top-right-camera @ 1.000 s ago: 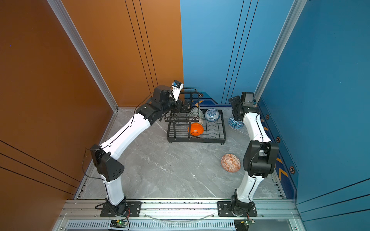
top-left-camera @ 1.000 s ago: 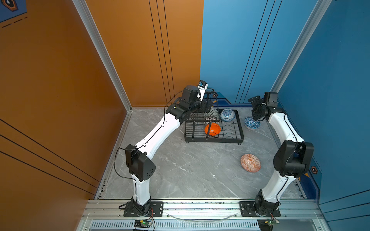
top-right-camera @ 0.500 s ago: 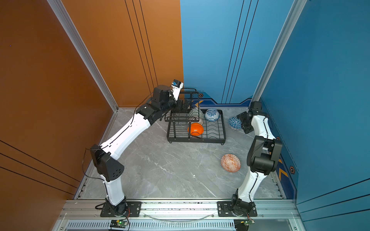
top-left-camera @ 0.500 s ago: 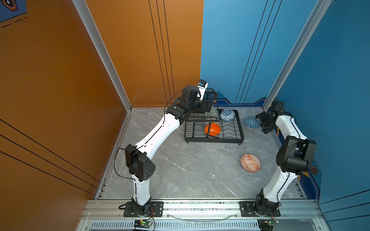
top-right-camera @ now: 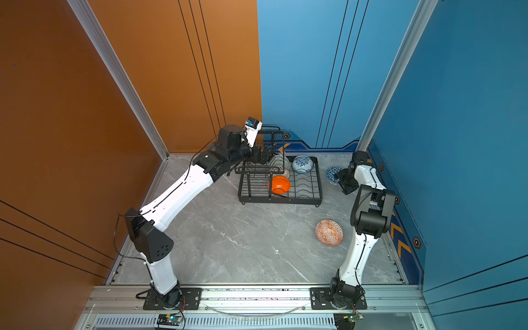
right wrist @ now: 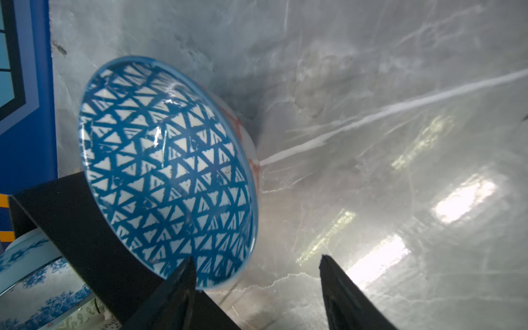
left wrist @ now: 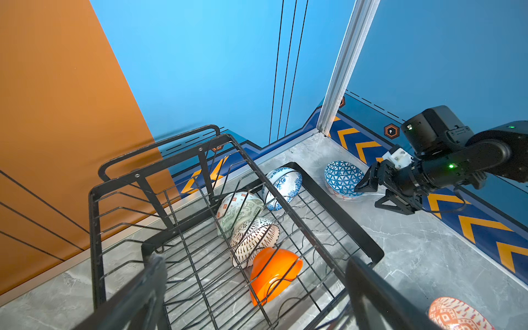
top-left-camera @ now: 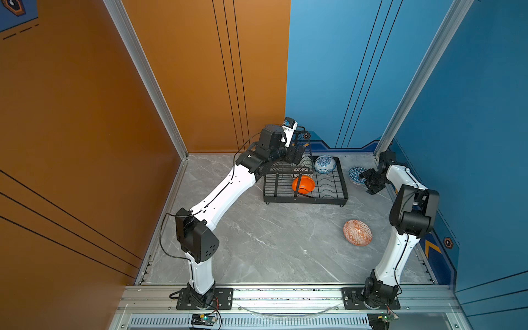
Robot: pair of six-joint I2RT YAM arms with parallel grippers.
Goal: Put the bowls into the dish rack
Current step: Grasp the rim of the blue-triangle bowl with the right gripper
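- The right fingers [right wrist: 181,288] stand apart, straddling the rim of the blue triangle-patterned bowl [right wrist: 165,171].
- This bowl lies on the desk [top-left-camera: 271,243], just beside the dish rack [top-left-camera: 305,199].
- The left fingers [left wrist: 145,288] stand wide apart, empty, over the dish rack.

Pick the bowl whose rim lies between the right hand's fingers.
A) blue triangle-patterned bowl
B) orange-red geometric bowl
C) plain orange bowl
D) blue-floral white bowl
A: the right wrist view shows the right hand with its fingers apart on either side of the rim of the blue triangle-patterned bowl, which sits on the table outside the dish rack.
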